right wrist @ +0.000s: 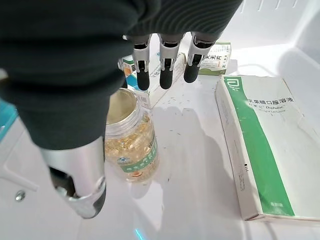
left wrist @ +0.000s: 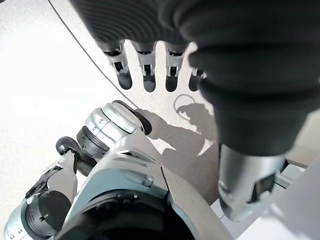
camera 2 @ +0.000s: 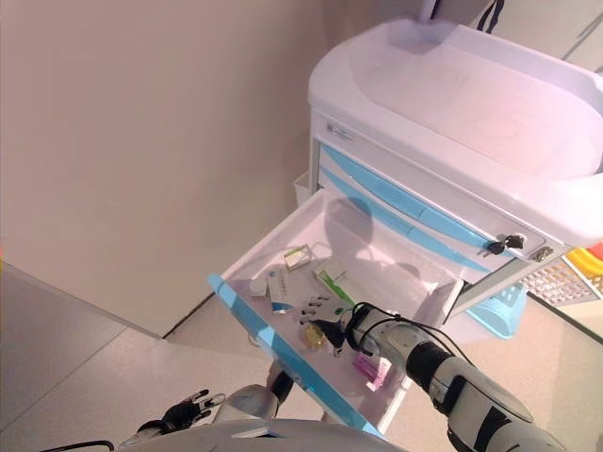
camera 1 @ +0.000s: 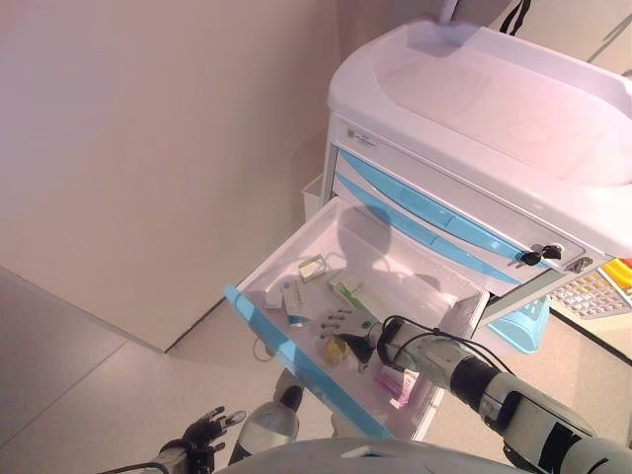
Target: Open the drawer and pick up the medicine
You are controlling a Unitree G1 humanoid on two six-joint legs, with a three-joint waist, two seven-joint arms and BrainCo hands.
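Observation:
The cart's lowest drawer [camera 1: 296, 363], white with a blue front, stands pulled out. A clear bottle of yellow capsules [right wrist: 131, 145] stands near its front, also seen as the bottle [camera 1: 336, 352] from above. A long green-and-white box [right wrist: 262, 145] lies beside it. My right hand [right wrist: 167, 75] hovers inside the drawer just over the bottle, open, fingers straight and thumb apart, not touching it. A pink box [camera 1: 397, 385], a blue-and-white box [camera 1: 294, 301] and a small box [camera 1: 312, 267] also lie in the drawer. My left hand [camera 1: 202, 432] hangs low by the floor, open.
The white cart [camera 1: 494, 109] has shut drawers with blue handles above the open one, and keys [camera 1: 538, 255] in a lock. A blue basket [camera 1: 523, 326] and a tray of coloured items [camera 1: 602, 291] sit at the right. A plain wall rises on the left.

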